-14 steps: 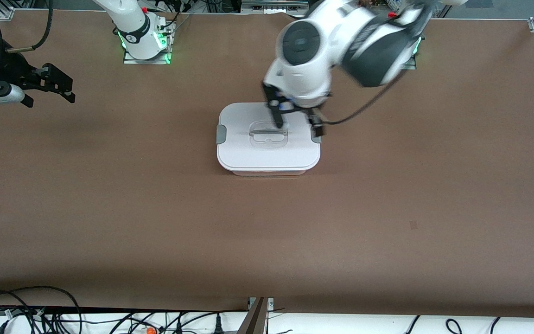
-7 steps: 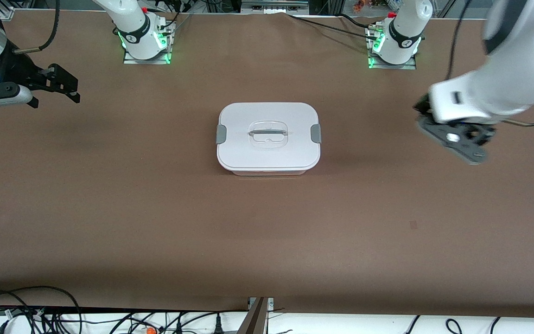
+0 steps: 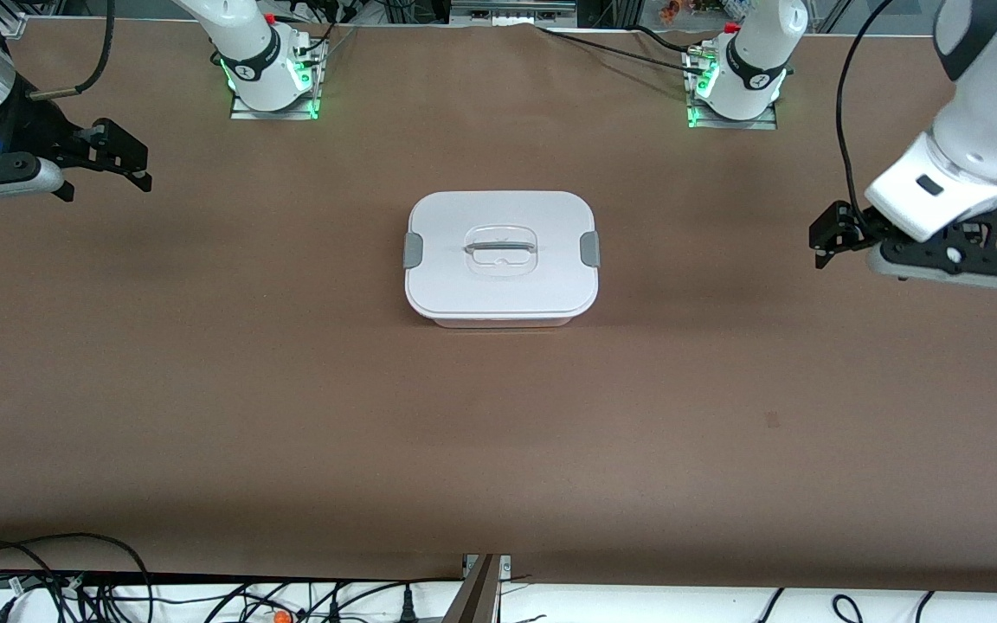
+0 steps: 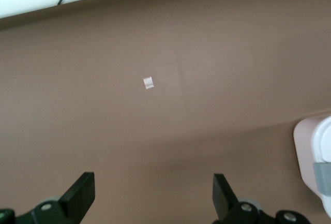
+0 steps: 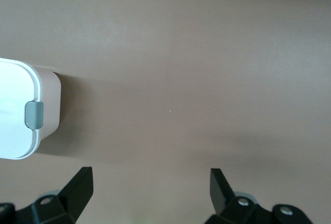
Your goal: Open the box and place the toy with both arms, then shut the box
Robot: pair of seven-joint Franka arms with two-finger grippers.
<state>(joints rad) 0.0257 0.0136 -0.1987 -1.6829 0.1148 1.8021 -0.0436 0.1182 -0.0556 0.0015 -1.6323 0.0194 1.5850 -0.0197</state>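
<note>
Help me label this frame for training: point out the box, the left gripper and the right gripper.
box [image 3: 501,285]: front view, bare white lid.
left gripper [image 3: 820,240]: front view, between its open fingertips, over the table's left-arm end.
right gripper [image 3: 133,163]: front view, between its open fingertips, over the right-arm end.

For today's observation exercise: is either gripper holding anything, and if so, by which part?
Nothing is held. The left gripper and right gripper are open over bare table, apart from the closed box.

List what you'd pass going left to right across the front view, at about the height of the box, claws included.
Right claw, open, over the right arm's end of the table → box, lid on → left claw, open, over the left arm's end.
</note>
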